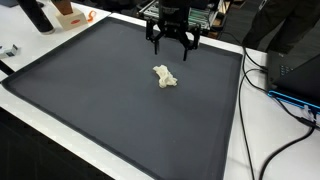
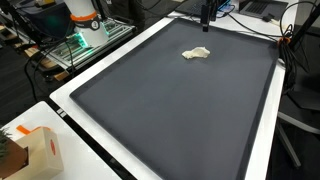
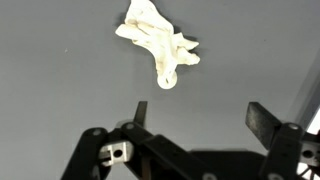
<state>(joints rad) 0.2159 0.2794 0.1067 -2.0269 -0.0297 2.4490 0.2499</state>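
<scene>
We see a pale crumpled piece (image 1: 166,77) lying alone on a broad dark grey mat (image 1: 70,95). The mat's surface looks matte and smooth, and it has a slightly raised darker rim. The piece is cream-white, soft and cloth-like, bunched into irregular folds. In the wrist view (image 3: 157,45) a small rounded loop hangs at its lower edge. The mat rests on a white table (image 1: 242,140), whose bare border runs along the side where black cables (image 1: 272,85) trail. The pincer (image 1: 172,42) is black, hard and angular, with two flat-sided fingers (image 3: 139,112). Its jaws are spread wide and there is nothing between them. It hangs above the mat near the far rim, and the piece lies apart from it, nearer the middle of the mat. In the wrist view the piece sits beyond the fingertips and a little towards the side of the finger at that picture's left edge, touching neither finger. In an exterior view an orange-and-white carton (image 2: 42,150) stands off the mat's corner. Any print on it is too small for us to read.
</scene>
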